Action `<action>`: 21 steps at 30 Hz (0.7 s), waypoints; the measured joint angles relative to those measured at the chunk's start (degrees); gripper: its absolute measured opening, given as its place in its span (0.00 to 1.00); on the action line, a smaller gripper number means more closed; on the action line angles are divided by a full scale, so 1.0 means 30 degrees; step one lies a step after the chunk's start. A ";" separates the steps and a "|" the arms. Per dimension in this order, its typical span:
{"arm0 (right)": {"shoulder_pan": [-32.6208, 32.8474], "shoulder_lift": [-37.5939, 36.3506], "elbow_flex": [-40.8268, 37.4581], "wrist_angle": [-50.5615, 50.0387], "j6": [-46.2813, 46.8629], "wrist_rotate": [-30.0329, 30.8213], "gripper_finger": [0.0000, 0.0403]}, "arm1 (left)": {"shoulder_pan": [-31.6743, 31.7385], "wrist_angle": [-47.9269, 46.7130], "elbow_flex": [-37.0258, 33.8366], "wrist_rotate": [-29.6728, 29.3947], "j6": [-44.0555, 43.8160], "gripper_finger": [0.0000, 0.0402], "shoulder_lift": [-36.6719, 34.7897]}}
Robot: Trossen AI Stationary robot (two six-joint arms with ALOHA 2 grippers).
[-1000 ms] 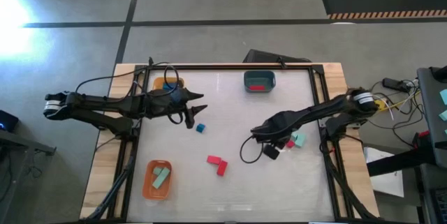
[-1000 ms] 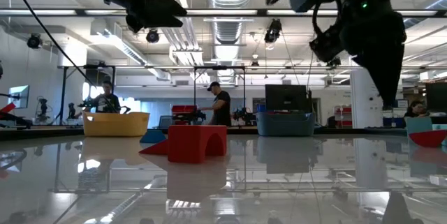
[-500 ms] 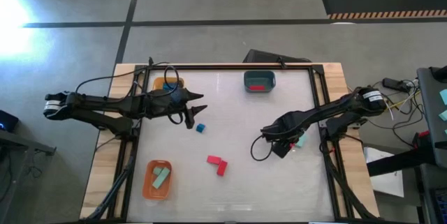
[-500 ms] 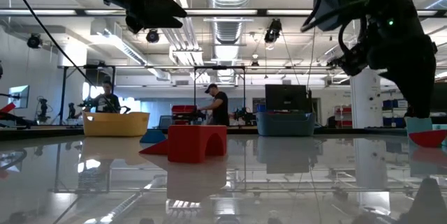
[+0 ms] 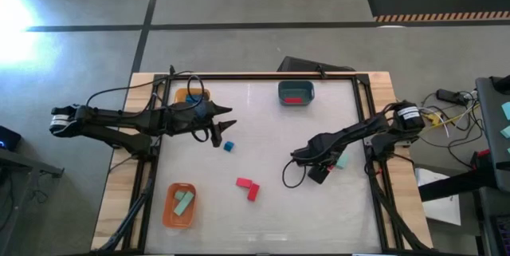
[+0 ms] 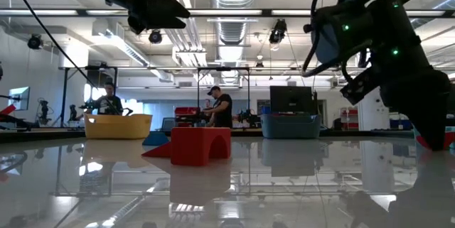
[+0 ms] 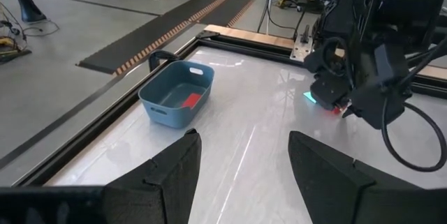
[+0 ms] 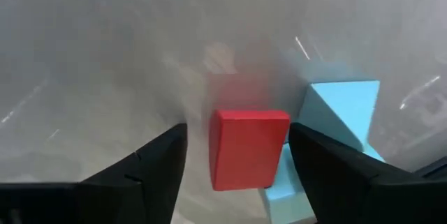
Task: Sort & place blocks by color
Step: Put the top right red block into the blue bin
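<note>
My right gripper point(image 8: 236, 135) stands open, low over the table's right part point(image 5: 319, 170). One finger stands on each side of a small red block point(image 8: 249, 147). That block lies flat beside a mint block point(image 8: 339, 112) point(image 5: 342, 160). My left gripper point(image 5: 219, 125) hangs open at the far left, holding nothing, just beyond a blue block point(image 5: 229, 146). Two red blocks point(image 5: 248, 187) lie together near the table's middle. The orange tray point(image 5: 170, 216) holds mint blocks, and the teal tray point(image 5: 296, 86) holds a red one.
A yellow tray point(image 5: 194, 95) at the far left is partly covered by my left arm. The teal tray point(image 7: 176, 95) stands at the far edge. A black frame point(image 5: 263, 76) runs around the table. People and benches show in the room behind, in the low view.
My right gripper has gone a little toward the table's right edge and come down, onto the red block beside the mint one. From above, that block is now hidden under it. My left arm has kept still.
</note>
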 joint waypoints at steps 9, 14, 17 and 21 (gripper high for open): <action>0.0022 0.0094 0.0316 0.0345 0.0343 -0.0112 0.38 | 0.0000 0.0000 -0.0117 -0.0007 -0.0007 0.50 0.0000; 0.0000 0.0008 0.0455 0.0468 0.0675 0.0084 0.30 | 0.0000 0.0018 -0.0117 -0.0007 -0.0007 0.50 0.0000; 0.0007 -0.0219 0.0443 0.0573 0.0704 0.0128 0.30 | 0.0000 0.0022 -0.0169 -0.0007 -0.0007 0.50 0.0000; -0.0046 -0.1044 0.0855 0.0713 0.1060 0.0253 0.30 | 0.0000 0.0021 -0.0204 -0.0007 -0.0015 0.50 0.0000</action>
